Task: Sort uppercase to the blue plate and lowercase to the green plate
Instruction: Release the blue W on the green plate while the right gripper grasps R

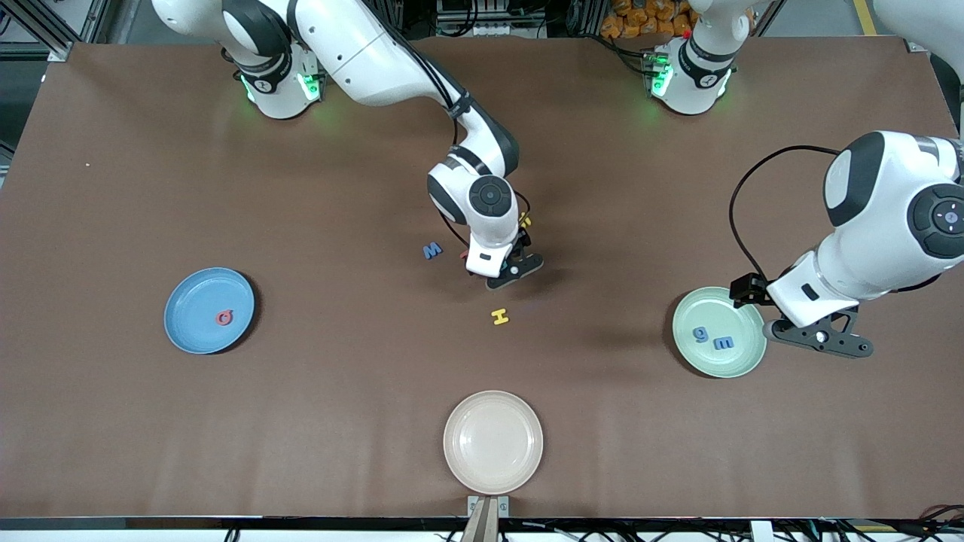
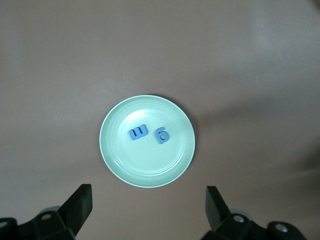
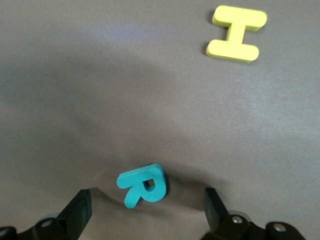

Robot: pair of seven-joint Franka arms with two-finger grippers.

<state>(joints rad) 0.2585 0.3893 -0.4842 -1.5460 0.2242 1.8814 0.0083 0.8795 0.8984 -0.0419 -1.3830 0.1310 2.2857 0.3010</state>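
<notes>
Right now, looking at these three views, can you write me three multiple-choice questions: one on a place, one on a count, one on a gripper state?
1. Where does the red Q lie?
A. on the blue plate
B. on the cream plate
C. on the bare table

2. How many letters lie on the green plate?
A. none
B. two
C. four

3. How does the right gripper stand over the green R?
A. shut on it
B. open, with nothing held
C. holding the yellow H

Key:
1 A, the Q sits inside the blue rim.
2 B, only the blue g and blue m are there.
3 B, its fingers stand apart on either side of the R.
</notes>
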